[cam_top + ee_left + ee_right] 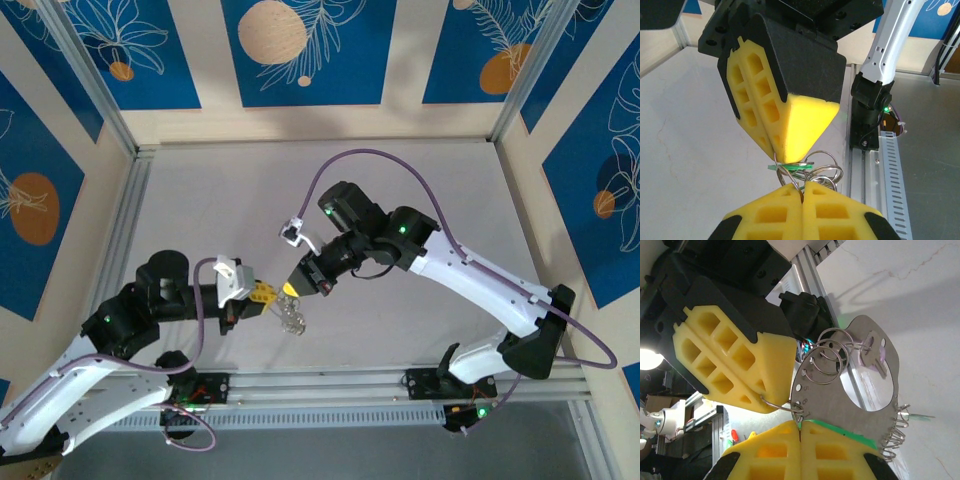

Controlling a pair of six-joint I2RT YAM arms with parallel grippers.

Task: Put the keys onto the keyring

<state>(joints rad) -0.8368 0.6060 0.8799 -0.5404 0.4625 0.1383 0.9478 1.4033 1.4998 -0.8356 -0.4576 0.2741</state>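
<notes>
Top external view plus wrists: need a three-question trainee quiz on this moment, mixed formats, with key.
1. True or false: the left gripper and the right gripper are both shut.
2. Where is the bunch of keys? A) flat on the table by the back wall; B) hanging where the two grippers meet; C) beside the right arm's base.
3. Fill in: the small tag in the bunch is coloured ____.
Key: 1 true; 2 B; 3 green.

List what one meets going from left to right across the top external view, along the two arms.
In order: left arm, left gripper, right gripper, right arm. The keyring bundle hangs below both grippers, where the two meet.
</notes>
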